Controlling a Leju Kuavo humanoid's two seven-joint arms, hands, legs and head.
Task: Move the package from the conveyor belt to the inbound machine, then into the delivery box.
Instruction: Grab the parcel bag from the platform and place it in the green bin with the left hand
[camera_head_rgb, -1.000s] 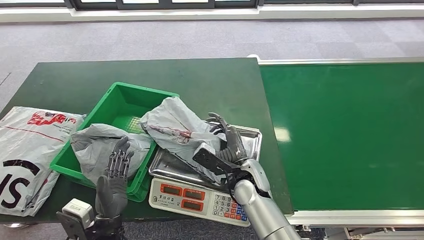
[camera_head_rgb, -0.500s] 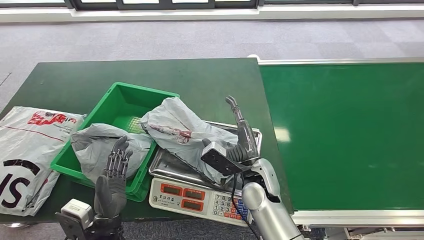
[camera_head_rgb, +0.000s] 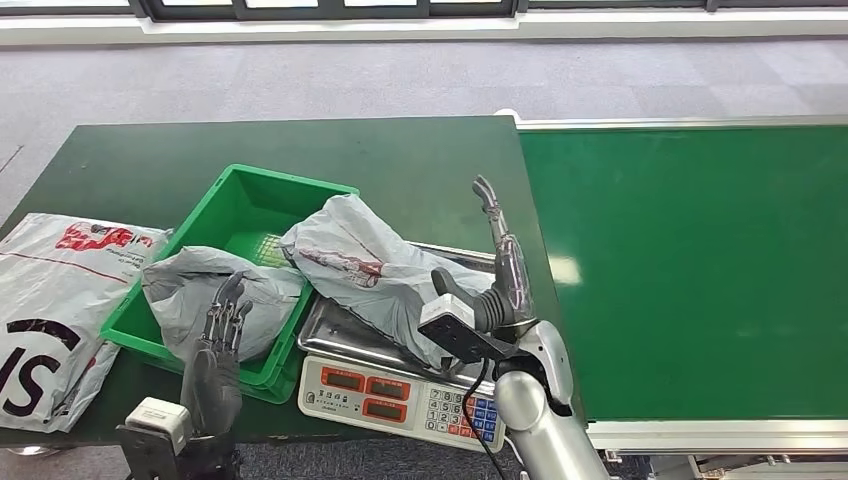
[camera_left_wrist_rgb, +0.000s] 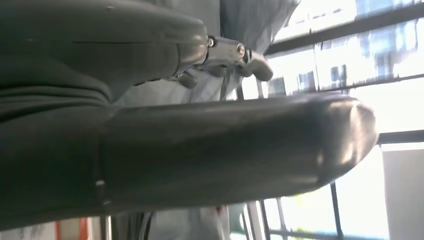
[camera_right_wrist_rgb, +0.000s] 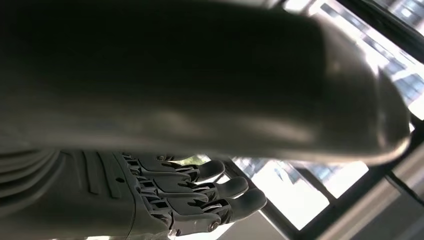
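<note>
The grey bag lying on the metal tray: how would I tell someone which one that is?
Find the dark green table left of the conveyor belt. At its front edge sits a weighing scale with a steel tray. The package meant is the crumpled grey bag with red print draped from that tray onto the green bin's rim, unlike the plain grey bag inside the bin.

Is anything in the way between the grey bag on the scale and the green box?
Nothing visible blocks it. The grey package already lies partly over the green box's near rim, and the rest is on the scale tray. Another grey bag fills part of the box.
</note>
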